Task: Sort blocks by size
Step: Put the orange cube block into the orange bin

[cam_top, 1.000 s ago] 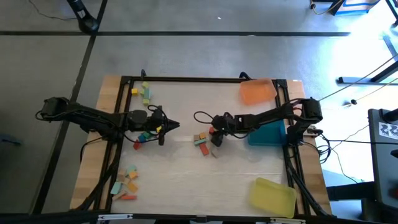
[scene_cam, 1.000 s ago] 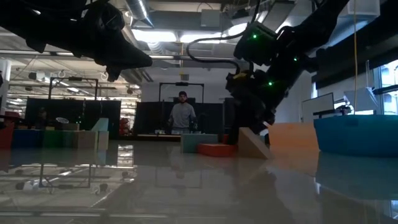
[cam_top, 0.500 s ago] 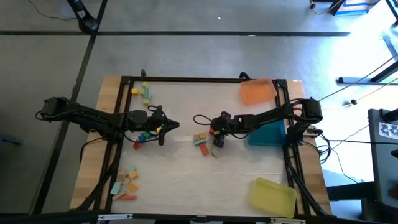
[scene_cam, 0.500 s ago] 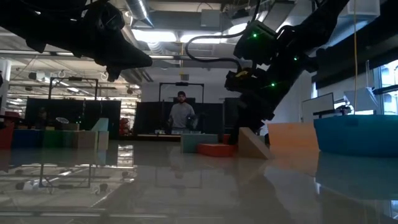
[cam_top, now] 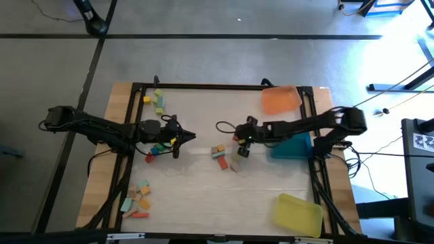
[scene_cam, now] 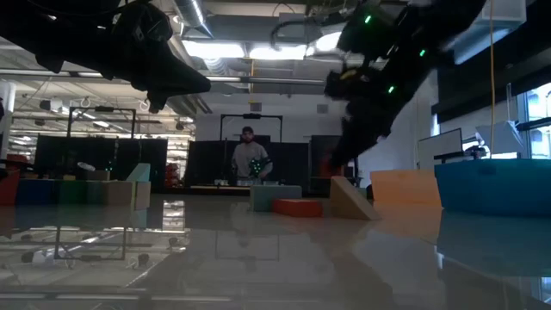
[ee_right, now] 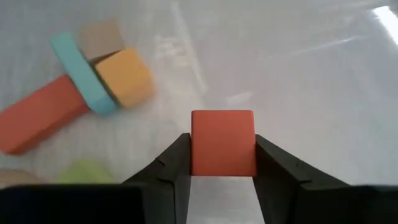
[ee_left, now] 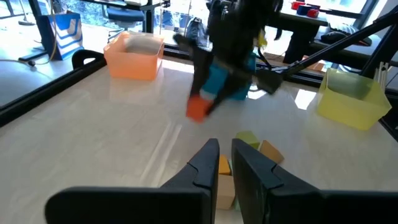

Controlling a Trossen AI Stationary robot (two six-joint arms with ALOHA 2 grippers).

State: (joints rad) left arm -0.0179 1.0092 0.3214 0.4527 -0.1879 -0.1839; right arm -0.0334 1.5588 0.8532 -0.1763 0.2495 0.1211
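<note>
the right gripper [ee_right: 222, 177] is clamped on a small red-orange wooden cube [ee_right: 222, 142], one dark finger pressed to each side of it, and holds it lifted clear of the pale table top [cam_top: 203, 196] near the middle of the table, just beside a small cluster of loose blocks. that cluster [cam_top: 220, 154] holds a long red-orange wooden bar [ee_right: 38, 122], a thin teal bar [ee_right: 81, 74] lying across its end, a yellow-orange cube [ee_right: 125, 76] touching the teal bar, and a tan block [ee_right: 101, 37] beside them. in the left wrist view the lifted cube [ee_left: 198, 109] shows hanging under the right arm above the table. the left gripper [cam_top: 188, 137] hovers with its fingers nearly together and nothing between them, over the left-centre of the table beside another group of mixed coloured blocks [cam_top: 160, 146]. more blocks lie near the left far corner [cam_top: 156, 100] and near the left near edge [cam_top: 138, 200]. an orange plastic tray [cam_top: 281, 99], a blue tray [cam_top: 296, 146] and a yellow tray [cam_top: 297, 213] sit along the right side.
</note>
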